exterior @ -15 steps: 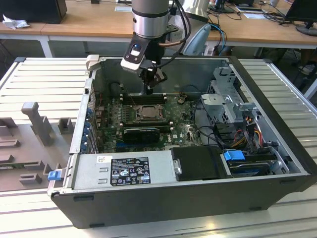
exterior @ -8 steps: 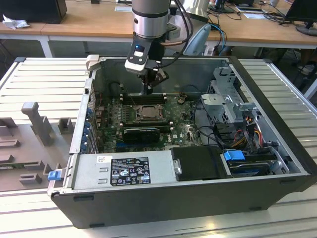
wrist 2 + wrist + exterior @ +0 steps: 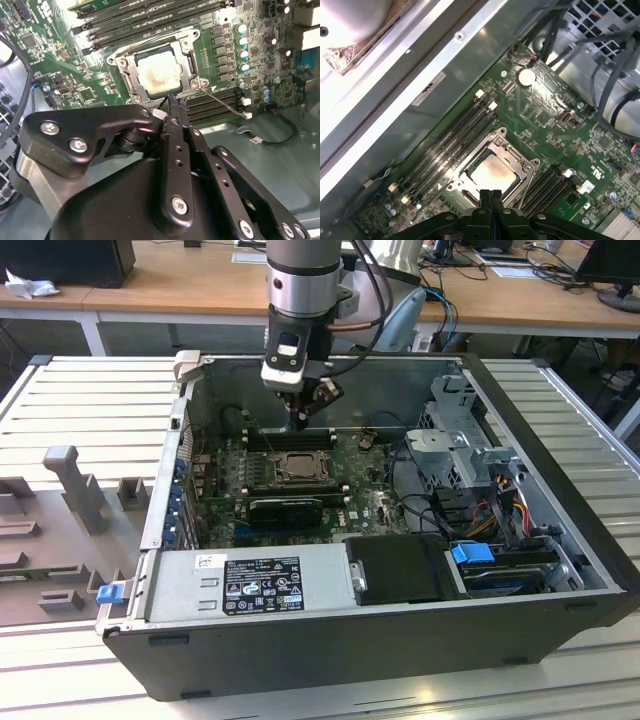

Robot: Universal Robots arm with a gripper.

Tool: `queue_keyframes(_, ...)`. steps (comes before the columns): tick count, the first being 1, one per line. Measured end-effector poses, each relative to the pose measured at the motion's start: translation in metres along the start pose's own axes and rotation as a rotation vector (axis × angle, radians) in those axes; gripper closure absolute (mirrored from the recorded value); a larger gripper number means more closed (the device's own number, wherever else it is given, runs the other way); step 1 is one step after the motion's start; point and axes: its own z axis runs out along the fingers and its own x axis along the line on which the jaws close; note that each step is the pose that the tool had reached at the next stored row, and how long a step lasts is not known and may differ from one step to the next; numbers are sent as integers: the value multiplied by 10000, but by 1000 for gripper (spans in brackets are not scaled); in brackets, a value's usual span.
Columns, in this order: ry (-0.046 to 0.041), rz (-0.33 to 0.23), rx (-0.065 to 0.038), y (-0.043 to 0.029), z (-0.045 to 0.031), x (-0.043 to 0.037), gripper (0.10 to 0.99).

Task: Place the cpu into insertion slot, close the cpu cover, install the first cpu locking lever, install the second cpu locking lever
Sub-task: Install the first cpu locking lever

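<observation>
Second wrist view, nearest first: the black two-finger gripper (image 3: pixel 174 101) has its fingers pressed together, and I see nothing between them. The first wrist view gives me the same reading (image 3: pixel 490 195). The tips hang at the edge of the socket; I cannot tell whether they touch it.

Just past the tips, the small flat square cpu with a silver-grey metal top (image 3: pixel 159 72) lies flat in the square dark insertion slot (image 3: pixel 191 61). The thin silvery metal cpu cover (image 3: pixel 519 170), a square frame, is down around the chip, whose top shows through its window. A thin silvery lever rod (image 3: pixel 222 102) runs from the cover's corner out over a bank of long black memory slots (image 3: pixel 215 102). It is not latched.

Farther out, a second bank of memory slots flanks the socket's other side on the green motherboard (image 3: pixel 60 75).

Exterior view: the arm stands upright over the board inside an open dark grey computer case (image 3: pixel 400 640). The case rests on a pale slatted metal table (image 3: pixel 90 400), with wooden desks (image 3: pixel 200 280) beyond.
</observation>
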Motion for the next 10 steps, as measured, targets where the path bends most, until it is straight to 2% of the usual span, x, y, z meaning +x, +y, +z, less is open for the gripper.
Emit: queue_keyframes(10,40,-1278,14,0,0,0,980)
